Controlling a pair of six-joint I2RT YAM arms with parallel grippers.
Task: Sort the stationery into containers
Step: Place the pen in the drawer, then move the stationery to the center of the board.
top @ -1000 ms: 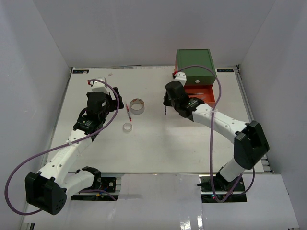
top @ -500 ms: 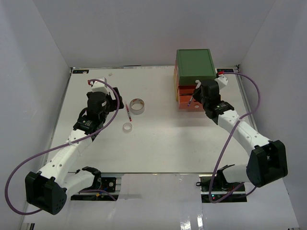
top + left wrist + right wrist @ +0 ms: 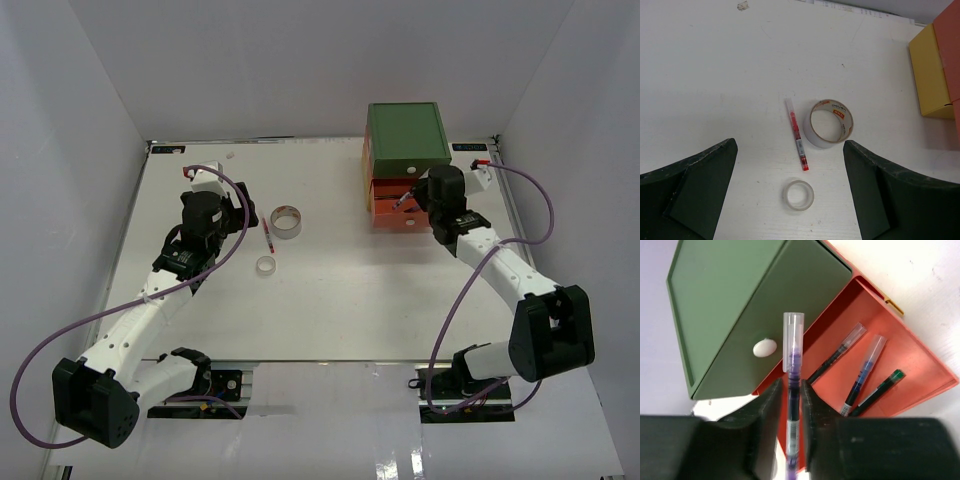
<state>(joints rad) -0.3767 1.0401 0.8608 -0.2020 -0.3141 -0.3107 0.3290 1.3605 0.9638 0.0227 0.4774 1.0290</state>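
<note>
The right claw [image 3: 791, 390] pinches a thin clear pen with purple ink [image 3: 793, 347] over the open orange box drawer [image 3: 920, 365] holding three thin pens [image 3: 862, 375], and the left claw [image 3: 790, 146] hangs wide open above the white table [image 3: 715, 75].

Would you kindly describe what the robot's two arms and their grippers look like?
Both have white links with bulky black joints and bases. The left arm and right arm each trail a looping purple cable. The fingers are broad, matte, dark wedges.
</note>
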